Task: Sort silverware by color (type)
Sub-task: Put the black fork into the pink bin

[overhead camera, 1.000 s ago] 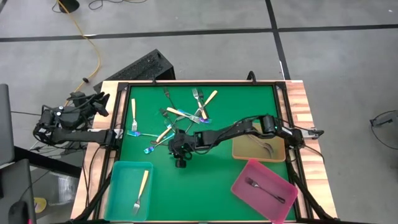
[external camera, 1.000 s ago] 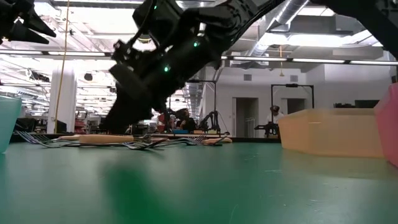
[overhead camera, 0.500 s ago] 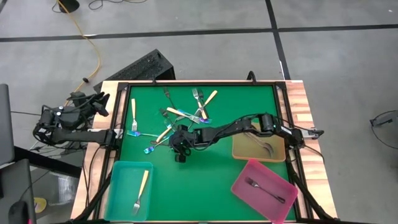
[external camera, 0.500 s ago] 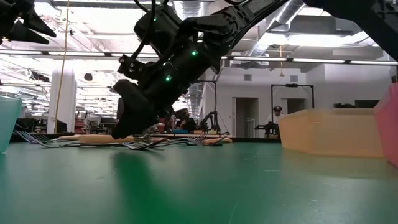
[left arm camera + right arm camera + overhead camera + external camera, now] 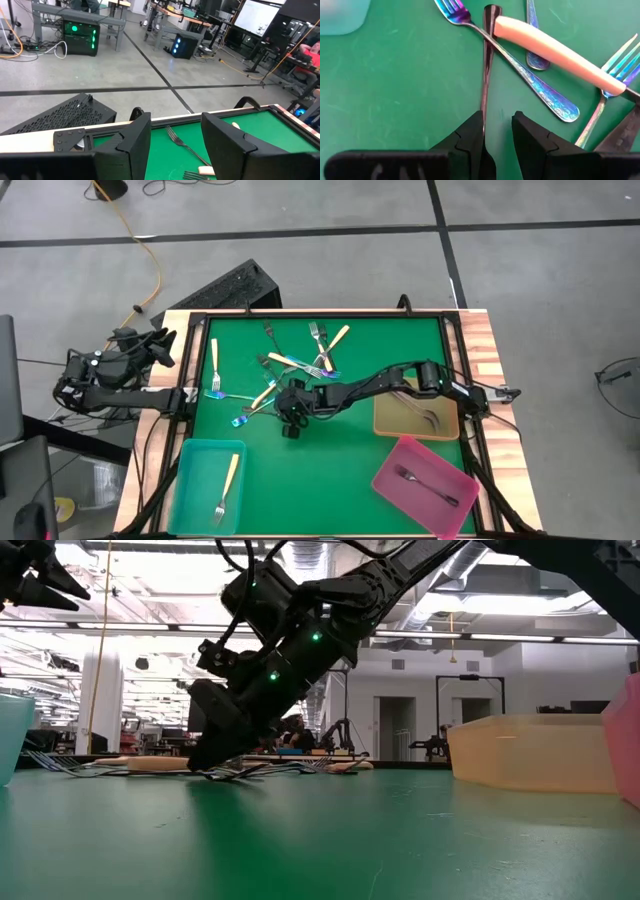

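Several forks lie criss-crossed on the green mat point(image 5: 350, 470) at its far left point(image 5: 290, 365). My right gripper point(image 5: 498, 131) reaches in from the table's right, slanting down, its fingertips low at the mat point(image 5: 205, 765) on the pile's near edge. It is narrowly open. A dark fork point(image 5: 487, 60) runs lengthwise up to its fingers, under a rainbow fork point(image 5: 525, 80) and a cream-handled fork point(image 5: 550, 50). My left gripper point(image 5: 175, 145) waits open, raised off the table's left edge point(image 5: 160, 345). My right gripper has one fingertip point(image 5: 472, 130) right at the dark fork's handle point(image 5: 483, 107), at the handle's near part. The fingers come slanting down from the table's right, along the handle. I cannot tell whether the finger touches it; green mat shows in the gap.
A teal tray point(image 5: 190, 480) at the near left holds a cream-handled fork point(image 5: 228, 480). A pink tray point(image 5: 385, 480) at the near right holds a dark fork point(image 5: 425, 485). A tan tray point(image 5: 390, 420) stands by the right edge, under my right arm.
My right gripper has sunk toward the mat and crept toward the fork pile, rolling slightly; its fingertips now sit at the mat beside the forks. The gap between its fingers looks unchanged.
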Available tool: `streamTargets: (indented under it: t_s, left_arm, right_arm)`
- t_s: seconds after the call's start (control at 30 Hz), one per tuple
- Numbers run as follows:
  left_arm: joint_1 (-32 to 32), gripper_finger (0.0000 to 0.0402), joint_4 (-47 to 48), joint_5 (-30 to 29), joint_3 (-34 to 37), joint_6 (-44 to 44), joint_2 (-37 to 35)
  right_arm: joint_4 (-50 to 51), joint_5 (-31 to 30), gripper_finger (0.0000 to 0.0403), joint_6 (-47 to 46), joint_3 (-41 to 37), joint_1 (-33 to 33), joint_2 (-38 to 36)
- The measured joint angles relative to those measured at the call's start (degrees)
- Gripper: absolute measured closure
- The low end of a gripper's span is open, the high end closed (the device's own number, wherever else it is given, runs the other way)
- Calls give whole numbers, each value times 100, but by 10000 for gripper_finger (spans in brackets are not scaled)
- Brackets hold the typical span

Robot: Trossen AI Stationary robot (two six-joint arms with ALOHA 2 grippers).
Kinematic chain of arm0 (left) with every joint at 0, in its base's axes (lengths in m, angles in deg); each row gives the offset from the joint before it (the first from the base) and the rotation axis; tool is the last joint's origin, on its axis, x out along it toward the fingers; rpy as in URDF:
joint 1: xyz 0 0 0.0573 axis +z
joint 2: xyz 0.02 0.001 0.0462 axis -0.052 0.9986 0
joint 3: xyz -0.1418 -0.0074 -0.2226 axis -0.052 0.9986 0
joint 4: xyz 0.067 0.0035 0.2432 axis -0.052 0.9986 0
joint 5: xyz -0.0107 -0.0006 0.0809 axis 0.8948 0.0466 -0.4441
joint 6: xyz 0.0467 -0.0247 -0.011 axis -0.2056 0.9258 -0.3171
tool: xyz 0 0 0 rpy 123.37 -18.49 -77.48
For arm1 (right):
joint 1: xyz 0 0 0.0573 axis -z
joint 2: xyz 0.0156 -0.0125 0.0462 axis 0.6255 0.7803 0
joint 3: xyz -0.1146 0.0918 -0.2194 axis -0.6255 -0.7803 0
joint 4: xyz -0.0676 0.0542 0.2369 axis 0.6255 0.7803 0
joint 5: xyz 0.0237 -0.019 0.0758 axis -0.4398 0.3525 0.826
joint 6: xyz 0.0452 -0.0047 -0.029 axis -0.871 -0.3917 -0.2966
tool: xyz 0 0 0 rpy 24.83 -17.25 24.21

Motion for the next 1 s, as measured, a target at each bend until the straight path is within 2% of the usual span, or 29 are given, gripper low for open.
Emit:
streamTargets:
  t_s: [0.83, 1.0]
  left_arm:
    - [0, 243, 0, -28, 0, 0, 0]
    - [0, 243, 0, -81, 0, 0, -2]
  right_arm:
    - [-515, 55, 276, 61, -59, -44, -64]
    - [-601, 55, 276, -2, -56, -45, 204]
